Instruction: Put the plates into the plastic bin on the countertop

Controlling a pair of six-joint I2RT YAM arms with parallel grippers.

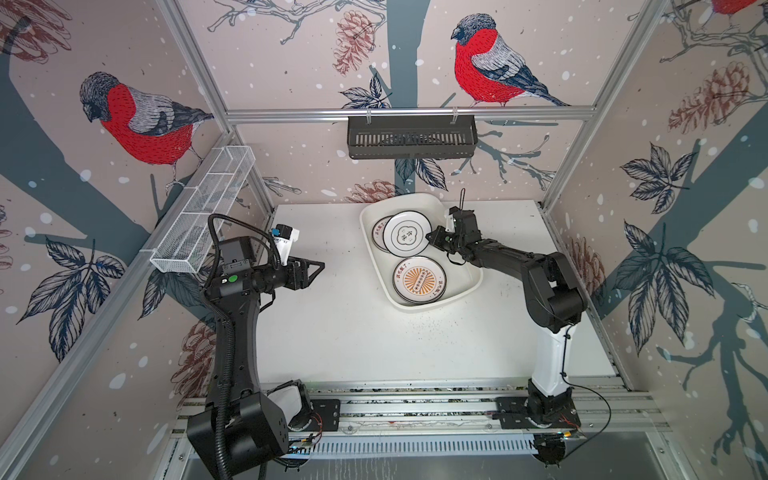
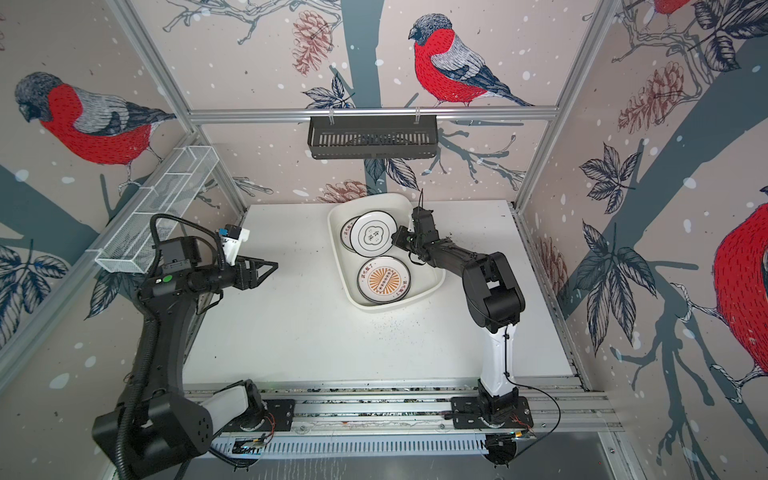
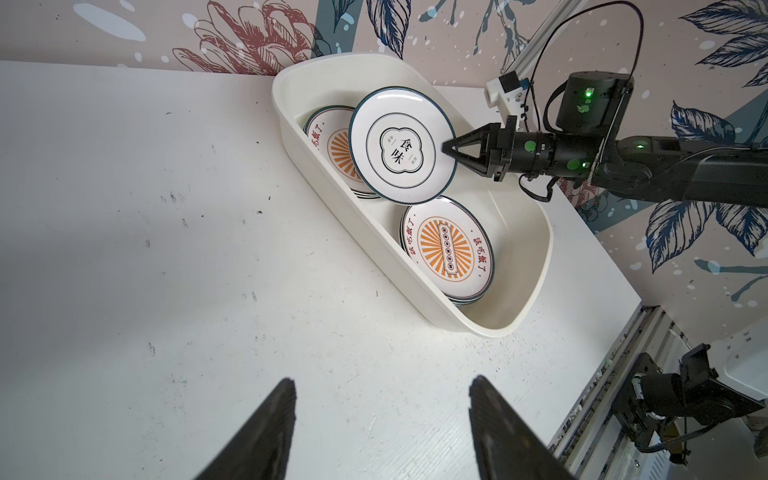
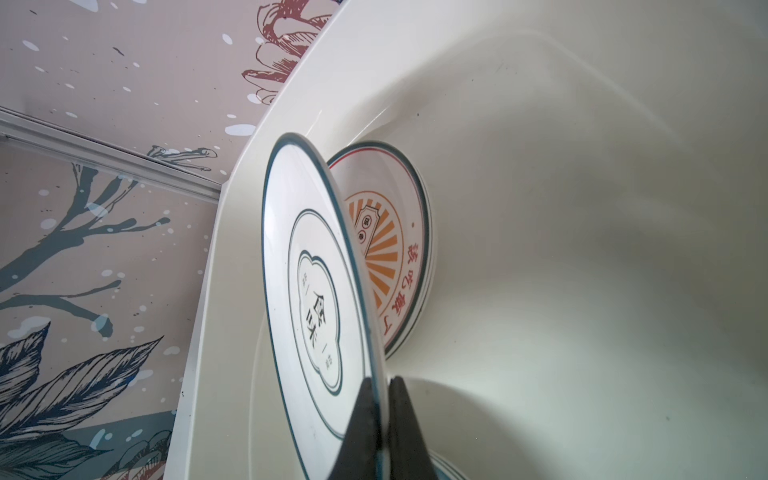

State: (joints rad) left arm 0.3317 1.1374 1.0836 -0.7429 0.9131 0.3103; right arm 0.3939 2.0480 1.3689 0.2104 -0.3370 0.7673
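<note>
In both top views our right hand (image 1: pixel 430 240) pinches the emblem plate (image 1: pixel 406 237) by its rim over the plastic bin (image 1: pixel 419 306) — seemingly the last plate.

Left wrist view: our left hand (image 3: pixel 382 424) stands wide and empty above the bare surface (image 3: pixel 124 249).

Right wrist view: the plate tilts above a sunburst stack (image 4: pixel 384 253) — next we should lower it, then release.

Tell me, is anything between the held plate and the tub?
Nothing blocks it. The right gripper pinches the emblem plate by its rim over the plastic bin; only a sunburst plate lies beneath, where it would probably land.
</note>
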